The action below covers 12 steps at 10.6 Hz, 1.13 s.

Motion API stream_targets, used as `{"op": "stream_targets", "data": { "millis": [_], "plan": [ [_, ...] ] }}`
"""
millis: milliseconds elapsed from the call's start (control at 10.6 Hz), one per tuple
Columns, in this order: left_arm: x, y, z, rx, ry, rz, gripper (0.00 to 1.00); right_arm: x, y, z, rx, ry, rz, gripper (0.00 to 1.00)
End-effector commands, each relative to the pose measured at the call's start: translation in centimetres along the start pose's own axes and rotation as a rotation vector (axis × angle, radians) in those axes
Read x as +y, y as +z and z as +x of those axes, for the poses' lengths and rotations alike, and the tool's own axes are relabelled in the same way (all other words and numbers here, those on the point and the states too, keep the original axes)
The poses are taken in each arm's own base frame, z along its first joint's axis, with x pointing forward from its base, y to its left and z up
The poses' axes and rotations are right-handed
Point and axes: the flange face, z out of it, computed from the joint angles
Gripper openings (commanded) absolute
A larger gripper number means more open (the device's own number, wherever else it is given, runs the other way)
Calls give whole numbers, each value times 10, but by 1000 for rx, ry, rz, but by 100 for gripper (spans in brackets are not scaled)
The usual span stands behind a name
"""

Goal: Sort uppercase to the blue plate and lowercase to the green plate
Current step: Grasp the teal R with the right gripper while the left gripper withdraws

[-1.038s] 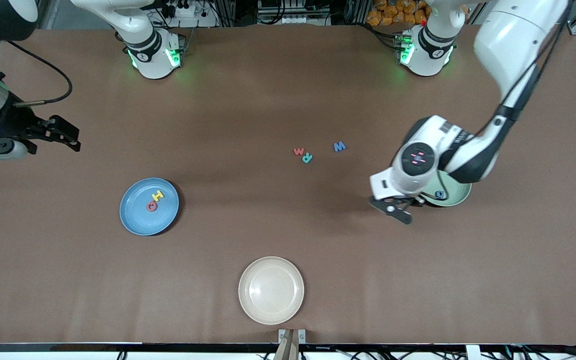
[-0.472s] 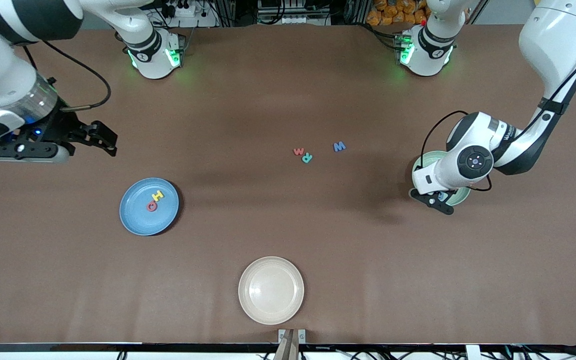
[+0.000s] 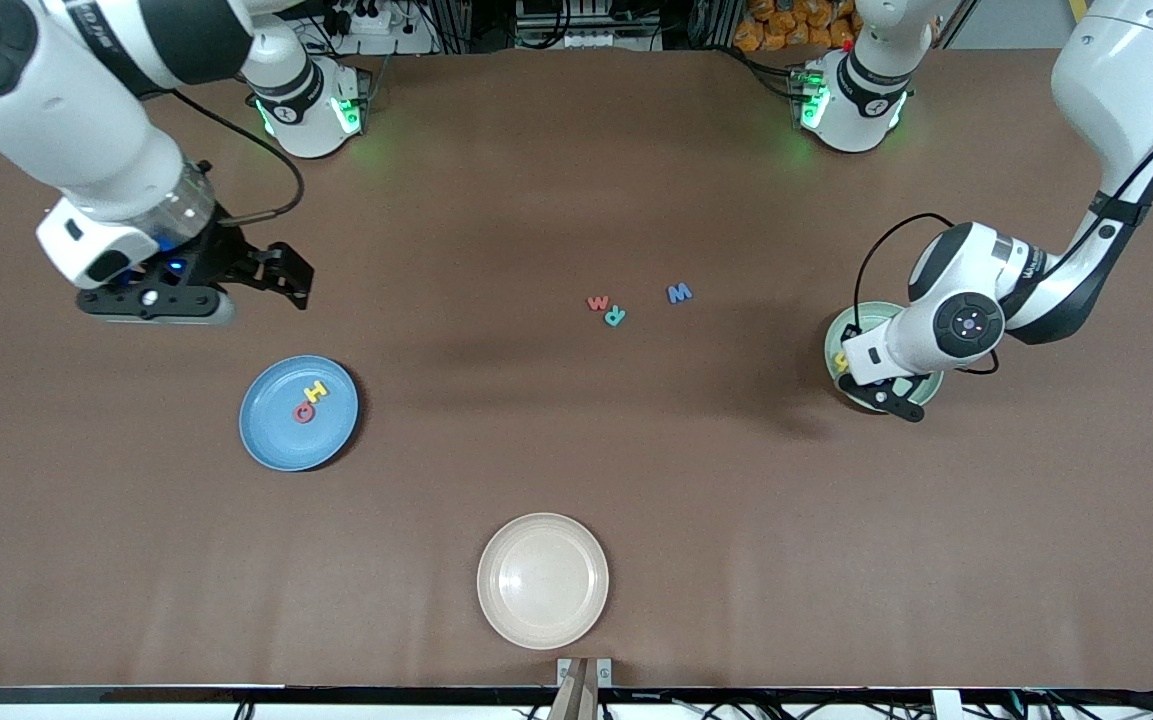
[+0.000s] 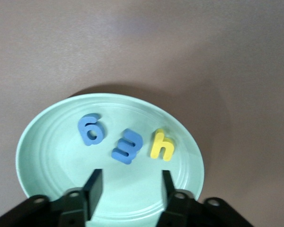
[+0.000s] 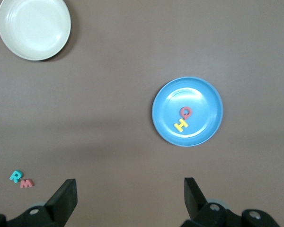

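A: Front view first. The left end effector (image 3: 886, 398) hangs over the green plate (image 3: 841, 335) at the left arm's end of the bench (image 3: 576, 470). The right end effector (image 3: 266, 275) is up over bare bench above the blue plate (image 3: 276, 440), fingers spread, holding nothing.

B: On the blue plate I see the yellow H (image 3: 316, 391) touching the red O (image 3: 304, 411). Mid-bench lie the red w (image 3: 598, 303), the teal R (image 3: 615, 316) just beside it, and the blue M (image 3: 679, 293) a little apart.

A: Left wrist view: the fingers (image 4: 93, 187) stand apart with nothing between them. The blue g (image 4: 91, 129), the blue e-like piece (image 4: 127, 146) and the yellow h (image 4: 161, 145) lie flat in the mint, ridged plate.

B: So lift straight up, I'd judge, so that no finger drags a letter out.

A: Right wrist view: the jaws are wide, with R (image 5: 15, 176) and w (image 5: 26, 183) nearly touching. Whichever goes next needs a narrow pinch, to spare its neighbour.
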Motion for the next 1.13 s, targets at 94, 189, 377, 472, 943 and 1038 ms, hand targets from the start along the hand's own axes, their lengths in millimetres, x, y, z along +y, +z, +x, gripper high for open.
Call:
{"op": "stream_targets", "data": {
  "millis": [94, 189, 377, 472, 943, 1038],
  "plan": [
    [-7, -43, 5, 75, -6, 40, 100, -64, 20, -6, -14, 68, -10, 100],
    [-13, -56, 9, 99, -16, 47, 100, -87, 25, -7, -6, 39, 3, 100],
    [-20, -72, 13, 128, -34, 50, 100, -130, 49, -20, -19, -35, -8, 100],
    [-25, -85, 15, 151, -49, 61, 100, -147, 64, -21, -21, -59, 3, 100],
    [-27, -142, 24, 194, -137, 22, 100, -297, 176, -72, 14, -365, 6, 100],
    [-30, -145, 24, 194, -148, 18, 100, -312, 192, -78, 36, -447, 14, 100]
  ]
}}
